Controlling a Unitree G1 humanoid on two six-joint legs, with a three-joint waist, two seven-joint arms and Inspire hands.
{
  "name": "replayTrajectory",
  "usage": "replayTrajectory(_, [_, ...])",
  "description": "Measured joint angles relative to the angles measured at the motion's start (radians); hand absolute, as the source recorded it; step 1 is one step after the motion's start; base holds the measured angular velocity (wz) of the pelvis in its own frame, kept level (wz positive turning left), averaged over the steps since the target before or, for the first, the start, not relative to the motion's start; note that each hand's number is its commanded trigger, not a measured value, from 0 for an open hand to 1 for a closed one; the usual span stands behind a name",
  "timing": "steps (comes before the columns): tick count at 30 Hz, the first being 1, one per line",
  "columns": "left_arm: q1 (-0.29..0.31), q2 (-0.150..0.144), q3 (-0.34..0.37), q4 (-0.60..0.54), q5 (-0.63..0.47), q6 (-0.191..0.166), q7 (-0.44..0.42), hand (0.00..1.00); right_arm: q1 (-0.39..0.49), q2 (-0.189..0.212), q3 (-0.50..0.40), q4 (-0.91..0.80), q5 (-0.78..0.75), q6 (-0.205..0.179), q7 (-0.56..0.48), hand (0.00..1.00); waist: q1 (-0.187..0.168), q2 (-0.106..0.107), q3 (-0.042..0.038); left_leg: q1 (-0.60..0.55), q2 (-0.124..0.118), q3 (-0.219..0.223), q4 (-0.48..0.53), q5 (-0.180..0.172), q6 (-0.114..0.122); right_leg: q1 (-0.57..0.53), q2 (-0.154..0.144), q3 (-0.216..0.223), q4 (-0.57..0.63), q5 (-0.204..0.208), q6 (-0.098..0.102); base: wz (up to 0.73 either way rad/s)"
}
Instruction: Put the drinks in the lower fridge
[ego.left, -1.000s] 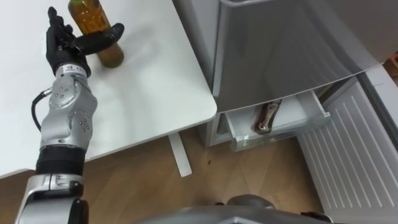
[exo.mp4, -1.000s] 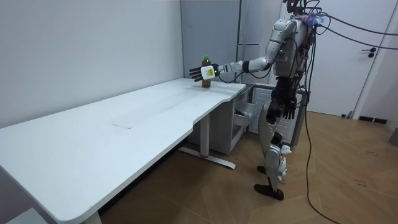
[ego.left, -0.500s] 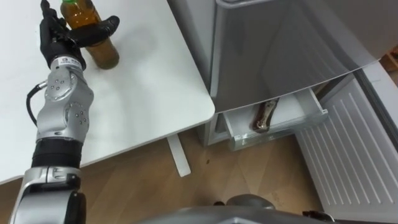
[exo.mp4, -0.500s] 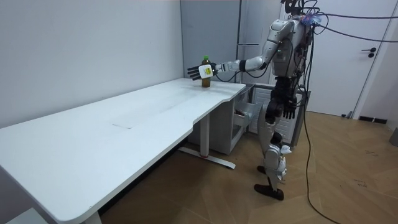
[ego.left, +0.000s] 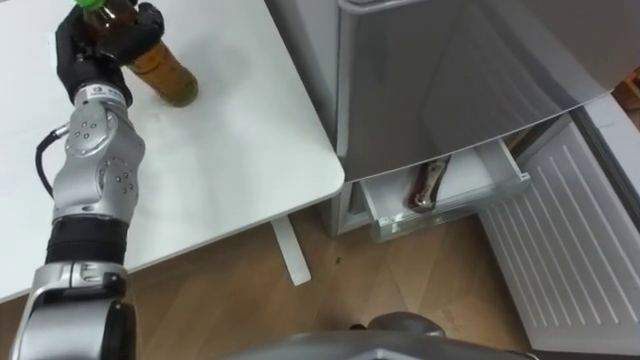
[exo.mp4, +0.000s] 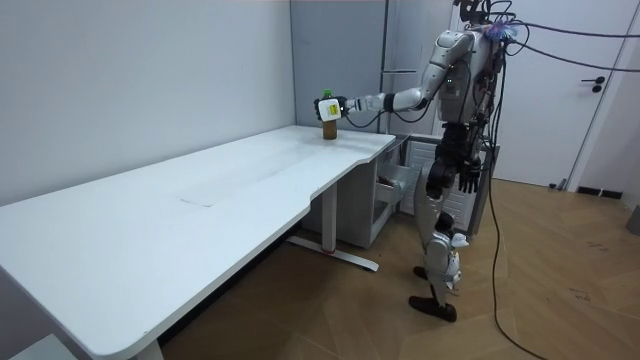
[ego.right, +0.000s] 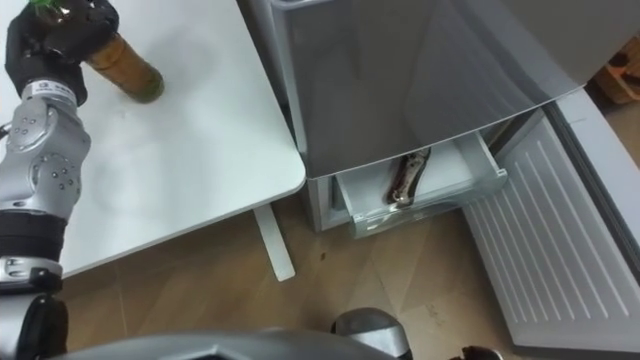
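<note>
Black fingers on the left hand (ego.left: 88, 62), silver screw-dotted forearm, black cable looping beside the wrist

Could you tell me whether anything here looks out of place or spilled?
Nothing stands out: the left hand grips the bottle upright on the table, the right hand hangs at its side, and the fridge drawer is open.

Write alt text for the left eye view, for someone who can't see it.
The robot's left hand grips a brown, green-capped drink bottle on a white table. To the right, a fridge drawer is pulled open.
</note>
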Motion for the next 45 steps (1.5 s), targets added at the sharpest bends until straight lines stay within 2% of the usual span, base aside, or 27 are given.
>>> replayTrajectory(5, [-0.001, 0.0, 0.004, 0.005, 0.0, 0.0, -0.028, 1.0, -0.001, 0.0, 0.001, -0.003, 0.0, 0.0, 0.008, 0.0, 0.001, -0.008, 0.0016, -0.001, 0.0, -0.002, 0.0, 0.0, 0.0, 0.0, 0.0, -0.002, -0.001, 0.0, 0.0, 0.0])
replayTrajectory(13, [-0.002, 0.0, 0.005, 0.005, 0.001, 0.0, -0.031, 1.0, -0.011, 0.0, 0.001, -0.005, 0.0, -0.001, 0.008, 0.0, 0.0, -0.009, 0.0011, -0.005, 0.0, -0.007, 0.0, 0.0, 0.0, 0.0, -0.002, -0.008, -0.003, 0.0, 0.0, 0.0])
replayTrajectory(19, [-0.002, -0.002, 0.005, 0.002, 0.041, 0.0, -0.032, 1.0, -0.035, 0.0, -0.001, 0.003, -0.036, -0.001, 0.032, 0.0, -0.001, -0.011, -0.0001, -0.005, 0.0, -0.011, 0.0, 0.0, 0.0, -0.002, -0.006, -0.009, 0.0, 0.0, 0.0, 0.0])
replayTrajectory(24, [-0.002, -0.012, -0.001, -0.011, 0.073, 0.001, -0.033, 1.0, -0.048, 0.002, 0.003, 0.003, -0.037, -0.001, 0.037, 0.0, 0.004, -0.02, -0.0059, -0.01, -0.001, -0.018, 0.001, 0.0, 0.0, -0.005, -0.005, -0.028, 0.0, 0.0, 0.0, 0.06])
replayTrajectory(28, [-0.001, -0.02, -0.034, -0.035, 0.102, 0.009, -0.052, 1.0, -0.05, 0.005, 0.004, 0.002, -0.037, 0.0, 0.036, 0.0, 0.009, -0.021, -0.0066, -0.018, -0.003, -0.049, 0.001, 0.0, 0.0, -0.002, -0.009, -0.053, -0.003, 0.0, 0.0, 0.17])
replayTrajectory(33, [0.063, -0.027, -0.047, -0.167, 0.131, 0.022, -0.064, 1.0, -0.042, 0.02, 0.022, 0.004, -0.04, -0.002, 0.018, 0.0, 0.014, -0.02, -0.0064, -0.018, -0.002, -0.07, 0.001, 0.0, 0.0, 0.006, -0.009, -0.064, -0.004, -0.001, -0.002, 0.12])
replayTrajectory(36, [0.101, -0.031, -0.049, -0.272, 0.152, 0.022, -0.081, 1.0, -0.037, 0.022, 0.022, 0.01, -0.034, 0.0, 0.015, 0.0, 0.035, -0.02, -0.0061, -0.021, -0.003, -0.08, 0.003, 0.0, 0.0, 0.011, -0.013, -0.077, -0.004, -0.004, -0.004, 0.1])
replayTrajectory(41, [0.168, -0.058, -0.078, -0.457, 0.16, 0.022, -0.105, 1.0, -0.029, 0.022, 0.037, 0.013, -0.034, 0.0, -0.015, 0.0, 0.064, -0.012, -0.0057, -0.038, -0.01, -0.109, 0.025, 0.0, 0.0, 0.016, -0.028, -0.114, -0.005, -0.011, -0.002, 0.23])
replayTrajectory(45, [0.23, -0.064, -0.101, -0.529, 0.158, 0.027, -0.152, 1.0, -0.033, 0.023, 0.063, 0.013, -0.033, -0.003, -0.029, 0.0, 0.088, -0.009, -0.0075, -0.039, -0.013, -0.122, 0.03, 0.0, 0.0, 0.026, -0.032, -0.125, -0.005, -0.017, -0.001, 0.14])
